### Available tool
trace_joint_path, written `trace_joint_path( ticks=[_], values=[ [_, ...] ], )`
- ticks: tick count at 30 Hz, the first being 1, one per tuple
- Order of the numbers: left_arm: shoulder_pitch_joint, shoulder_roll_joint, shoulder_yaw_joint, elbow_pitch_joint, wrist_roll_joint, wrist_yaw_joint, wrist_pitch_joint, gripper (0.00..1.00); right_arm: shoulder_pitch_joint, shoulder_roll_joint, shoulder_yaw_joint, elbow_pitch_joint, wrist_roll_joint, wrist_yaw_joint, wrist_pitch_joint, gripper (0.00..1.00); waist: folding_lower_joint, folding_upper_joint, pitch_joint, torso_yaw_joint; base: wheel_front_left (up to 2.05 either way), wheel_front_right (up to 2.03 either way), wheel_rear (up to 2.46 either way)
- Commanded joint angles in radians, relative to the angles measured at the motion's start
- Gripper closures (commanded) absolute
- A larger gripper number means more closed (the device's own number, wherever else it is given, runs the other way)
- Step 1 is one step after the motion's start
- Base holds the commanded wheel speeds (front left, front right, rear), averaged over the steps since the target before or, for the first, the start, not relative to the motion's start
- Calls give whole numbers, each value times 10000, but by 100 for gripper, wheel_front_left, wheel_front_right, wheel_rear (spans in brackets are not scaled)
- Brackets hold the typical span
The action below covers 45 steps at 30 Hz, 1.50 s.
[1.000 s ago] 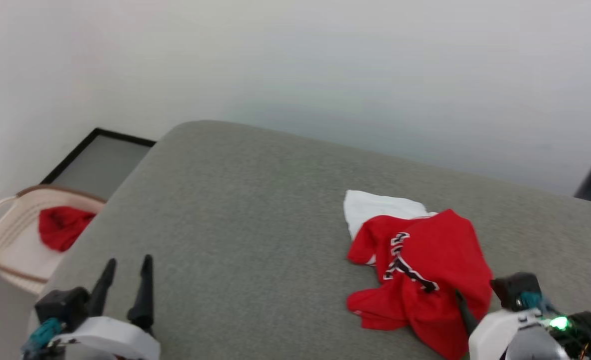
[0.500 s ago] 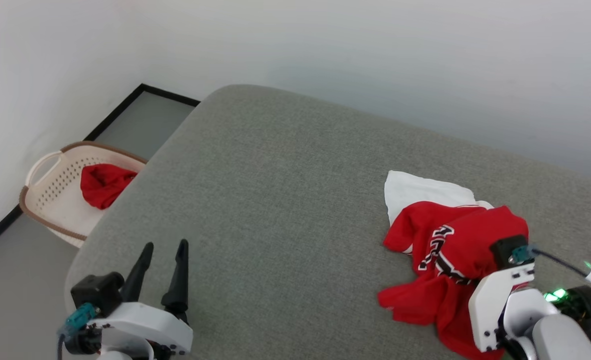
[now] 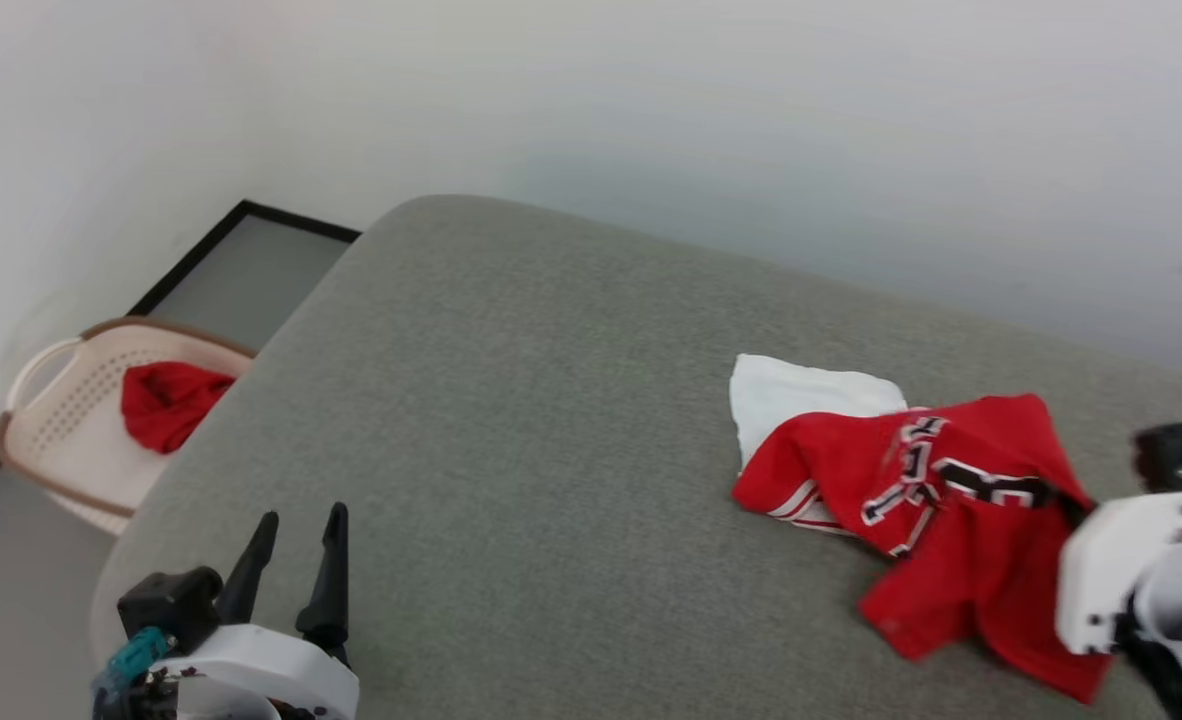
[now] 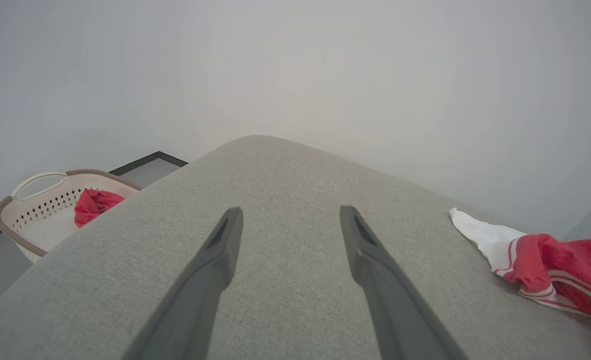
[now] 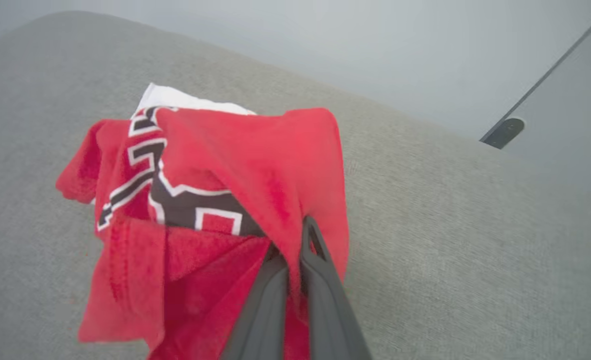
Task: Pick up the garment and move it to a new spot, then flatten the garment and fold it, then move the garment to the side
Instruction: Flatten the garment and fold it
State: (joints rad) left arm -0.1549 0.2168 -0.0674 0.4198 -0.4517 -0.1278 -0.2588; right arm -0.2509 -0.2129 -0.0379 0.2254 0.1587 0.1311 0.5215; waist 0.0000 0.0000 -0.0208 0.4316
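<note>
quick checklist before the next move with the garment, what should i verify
1. Right gripper shut on the garment: ok, pinched on a red fold.
2. Garment off the cushion: not ok, its white end lies on the cushion.
3. Left gripper open and apart from the garment: ok.
4. Room on the cushion for a new spot: ok, a wide grey stretch lies left of the garment.
5. How many layers the pinch holds: cannot tell.
</note>
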Motion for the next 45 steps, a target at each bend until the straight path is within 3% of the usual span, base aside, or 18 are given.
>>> trace_joint_path(
  ticks=[1, 7, 13, 14, 15, 17, 22, 26, 36, 45],
  values=[
    [94, -4, 45, -27, -106, -26, -44, 0, 294, -52, -361, -257, 97, -6, 47, 100, 0, 0, -91, -342, 0, 0, 0],
    [68, 3, 49, -93, -90, -31, -61, 0, 1420, 8, -2310, -1011, 54, -6, 208, 100, 0, 0, -53, -860, 0, 0, 0],
    [-72, -8, 3, -94, -133, -31, -50, 0, 1999, 304, -3340, -421, -220, -5, 101, 100, 0, 0, 129, -1359, 0, 0, 0],
    [-103, -16, -33, -71, -137, -31, -51, 0, 1986, 224, -3286, -248, -325, -5, -24, 94, 0, 0, 176, -1424, 0, 0, 0],
    [-146, -18, -58, -53, -127, -32, -52, 0, 1935, 228, -3254, 2, -304, -6, -109, 67, 0, 0, 206, -1482, 0, 0, 0],
    [-214, -20, -41, -41, -171, -33, -52, 0, 1706, 184, -3092, 496, -374, -6, -337, 0, 0, 0, 264, -1635, 0, 0, 0],
    [-325, 82, -115, -31, -201, -36, -52, 0, 1179, 65, -2598, 919, -372, -6, -1065, 0, 0, 0, 400, -2033, 0, 0, 0],
    [-422, 176, -69, -90, -251, -37, -53, 0, 1107, 87, -2144, 347, -231, -6, -1835, 0, 0, 0, 493, -2411, 0, 0, 0],
    [-837, 565, -439, -175, -546, -37, 154, 0, 1806, 366, -1182, -1238, -1052, -6, -5186, 0, 0, 0, 623, -3233, 0, 0, 0],
    [-1733, 1071, -1389, -732, -1769, -38, 1992, 0, 2189, 1235, -616, -1103, -1736, -6, -6855, 0, 0, 0, 715, -4135, 0, 0, 0]
  ],
)
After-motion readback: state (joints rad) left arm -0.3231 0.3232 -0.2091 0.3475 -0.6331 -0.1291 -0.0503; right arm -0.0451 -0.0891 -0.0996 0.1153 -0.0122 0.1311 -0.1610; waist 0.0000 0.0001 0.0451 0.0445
